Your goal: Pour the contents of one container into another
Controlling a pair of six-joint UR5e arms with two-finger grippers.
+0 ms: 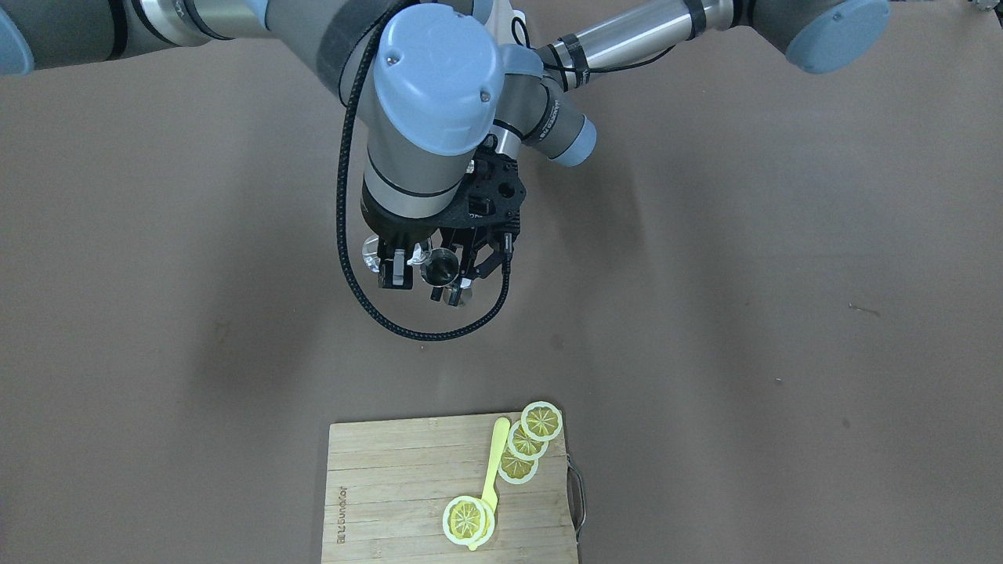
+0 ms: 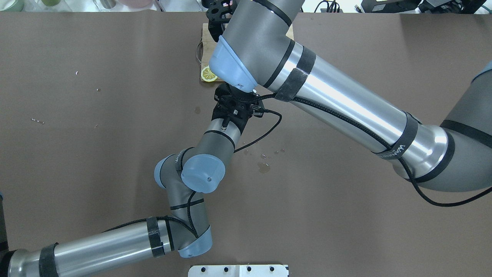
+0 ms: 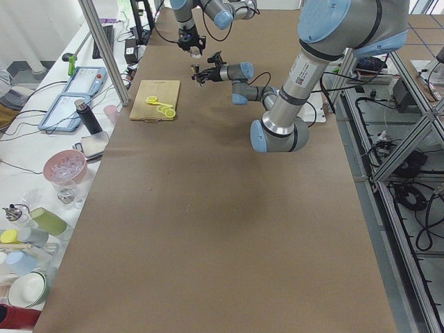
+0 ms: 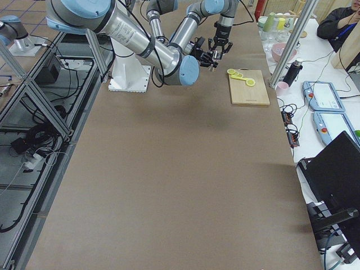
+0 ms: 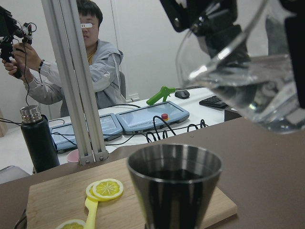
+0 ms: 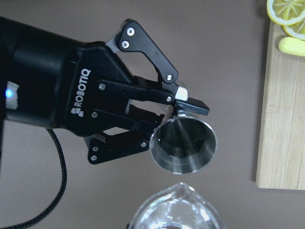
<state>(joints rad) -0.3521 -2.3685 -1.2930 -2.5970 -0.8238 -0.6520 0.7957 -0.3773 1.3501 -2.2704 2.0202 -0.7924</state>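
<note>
My left gripper (image 6: 171,124) is shut on the waist of the steel jigger (image 6: 183,143) and holds it upright, mouth up, above the brown table. The jigger (image 5: 174,186) fills the lower middle of the left wrist view, and its inside looks dark. The small clear glass (image 5: 243,71) hangs tilted just above and beside it, with clear liquid pooled at its low side. My right gripper (image 1: 396,266) is shut on this glass (image 1: 372,254), right next to the jigger (image 1: 440,266) and the left gripper (image 1: 458,274). I see no stream between them.
A bamboo cutting board (image 1: 392,501) lies on the operators' side, with lemon slices (image 1: 541,421) and a yellow spoon (image 1: 494,462) on it. Wet spots (image 2: 263,167) mark the table near the left arm. An operator (image 5: 93,62) sits beyond the table's edge.
</note>
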